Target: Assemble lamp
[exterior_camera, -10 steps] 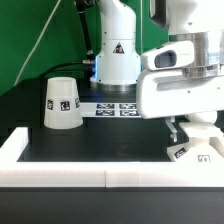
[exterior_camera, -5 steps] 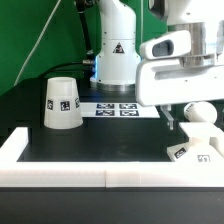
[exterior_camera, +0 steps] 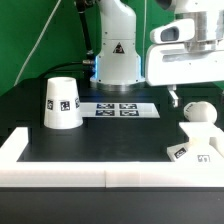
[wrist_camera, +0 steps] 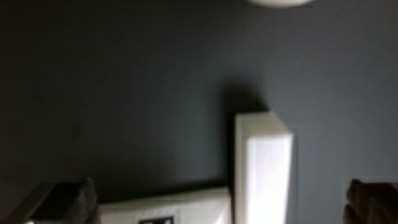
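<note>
The white cone shade (exterior_camera: 62, 103) stands on the dark table on the exterior view's left, with tags on its side. The flat square base (exterior_camera: 196, 151) lies at the exterior view's right, against the white frame. The round-headed bulb (exterior_camera: 200, 113) lies on the table behind the base. My gripper (exterior_camera: 176, 96) hangs above and just to the left of the bulb, apart from it. In the wrist view my gripper (wrist_camera: 217, 205) is open and empty, with one dark finger (wrist_camera: 63, 200) at each side. The base's edge (wrist_camera: 169, 208) and the bulb's head (wrist_camera: 279, 3) also show there.
The marker board (exterior_camera: 120, 109) lies at mid-table before the white robot pedestal (exterior_camera: 116, 50). A raised white frame (exterior_camera: 60, 166) borders the table's front and sides; its wall also shows in the wrist view (wrist_camera: 263, 165).
My gripper has risen from the base and bulb. The bulb, hidden behind the gripper a second ago, now lies free behind the base.
</note>
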{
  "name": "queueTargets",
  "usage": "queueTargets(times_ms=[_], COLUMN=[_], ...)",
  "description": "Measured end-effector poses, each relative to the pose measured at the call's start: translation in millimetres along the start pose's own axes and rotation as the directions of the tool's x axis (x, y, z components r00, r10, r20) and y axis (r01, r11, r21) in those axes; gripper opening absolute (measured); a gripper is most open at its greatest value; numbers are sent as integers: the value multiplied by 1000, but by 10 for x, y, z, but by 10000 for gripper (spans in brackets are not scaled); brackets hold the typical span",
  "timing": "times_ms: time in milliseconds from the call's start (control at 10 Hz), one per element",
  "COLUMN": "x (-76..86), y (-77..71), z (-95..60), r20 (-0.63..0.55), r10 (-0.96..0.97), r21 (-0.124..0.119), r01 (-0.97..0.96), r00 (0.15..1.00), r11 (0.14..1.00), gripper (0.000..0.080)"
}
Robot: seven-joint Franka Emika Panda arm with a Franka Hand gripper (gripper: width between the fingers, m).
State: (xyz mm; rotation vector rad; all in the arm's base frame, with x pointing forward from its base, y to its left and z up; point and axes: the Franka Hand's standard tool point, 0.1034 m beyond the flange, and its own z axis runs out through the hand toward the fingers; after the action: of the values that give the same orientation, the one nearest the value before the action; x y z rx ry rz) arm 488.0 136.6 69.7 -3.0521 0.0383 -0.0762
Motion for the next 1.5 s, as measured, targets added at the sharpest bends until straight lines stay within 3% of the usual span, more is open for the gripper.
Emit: queueTargets(times_ms=[100, 600, 800, 1100, 1300, 1500], x=[-90, -84, -212, -418, -431, -483], y=[-72, -63, -123, -200, -186, -190], z=[47, 70, 96, 143, 150, 142], r20=[6, 1, 0, 7, 41, 208], r10=[-16, -84, -170, -145, -156, -146], r21=[0, 1, 4, 5, 3, 4], r01=[16, 84, 170, 145, 156, 148], r00=[1000, 996, 985, 989, 987, 967], r11=[1000, 996, 985, 989, 988, 989], gripper=[698, 698, 698, 698, 698, 698])
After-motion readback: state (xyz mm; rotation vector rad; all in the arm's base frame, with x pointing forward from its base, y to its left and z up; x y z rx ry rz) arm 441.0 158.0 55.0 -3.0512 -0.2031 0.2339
